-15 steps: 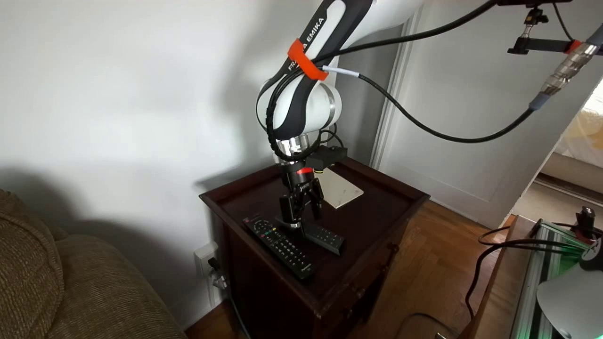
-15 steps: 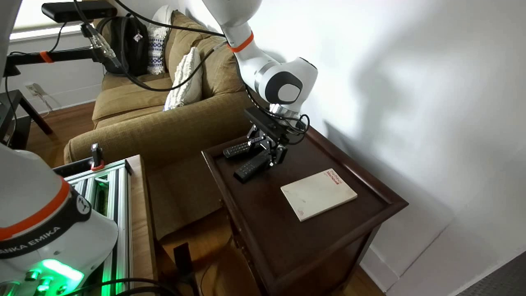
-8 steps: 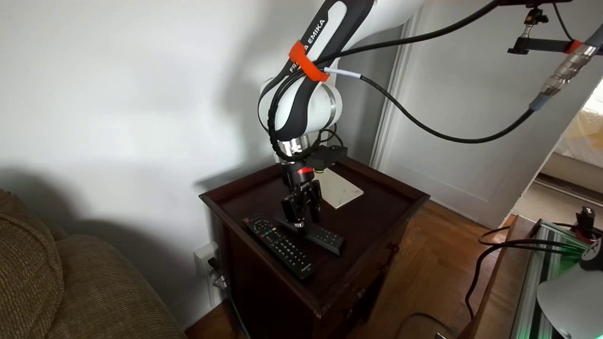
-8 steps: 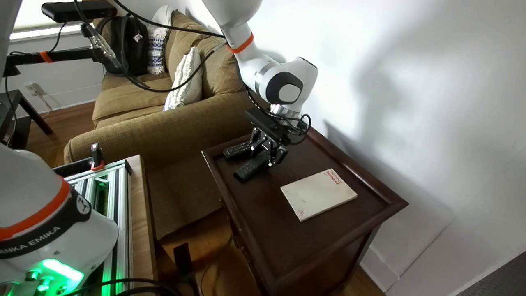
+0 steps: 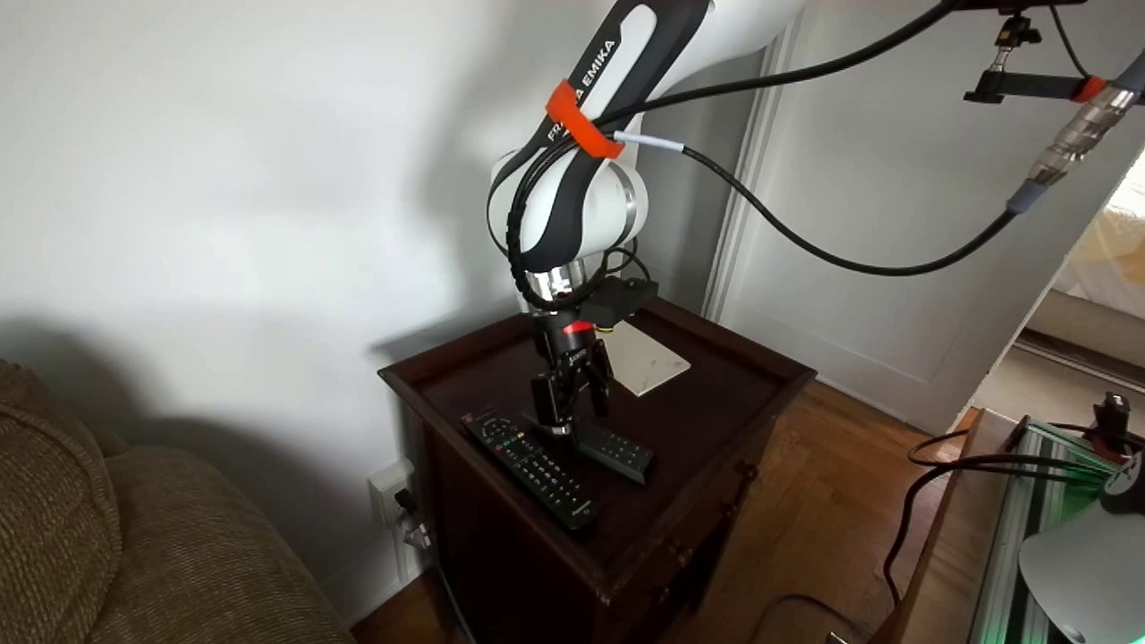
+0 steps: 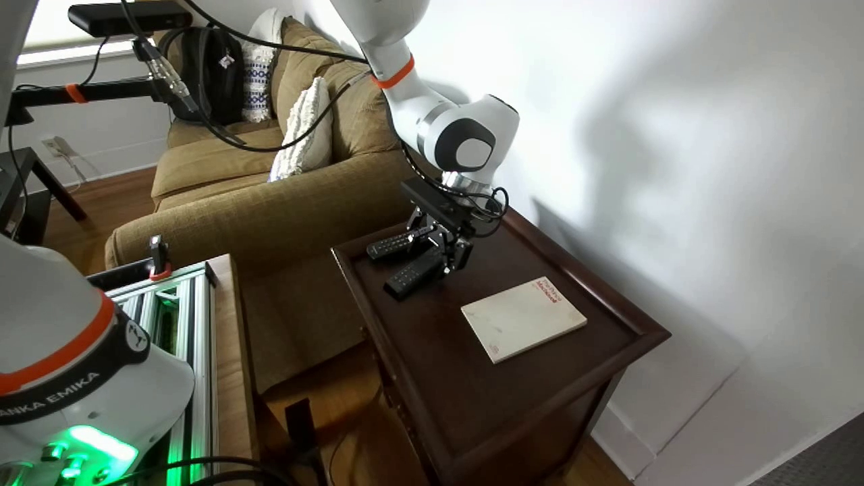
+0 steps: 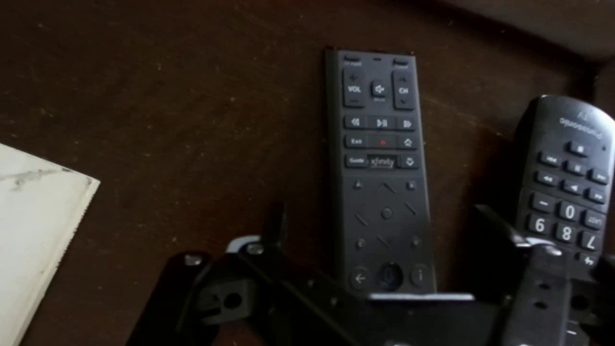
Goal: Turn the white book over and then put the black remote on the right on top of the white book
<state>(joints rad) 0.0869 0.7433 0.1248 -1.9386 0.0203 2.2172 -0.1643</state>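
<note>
Side table [image 6: 466, 398]: task perhaps half done.
White book [image 6: 520, 320]: lower right of centre in an exterior view, red print up; turning probably done, though I cannot confirm.
Gripper [image 7: 379, 216]: fingers apart, astride the black remote [image 7: 383, 173], nothing clamped.
Black remote: mid-frame, wrist view; lifting and placing remain.
Finger spread: looks slightly narrower than half a second ago; book and remote unmoved.
</note>
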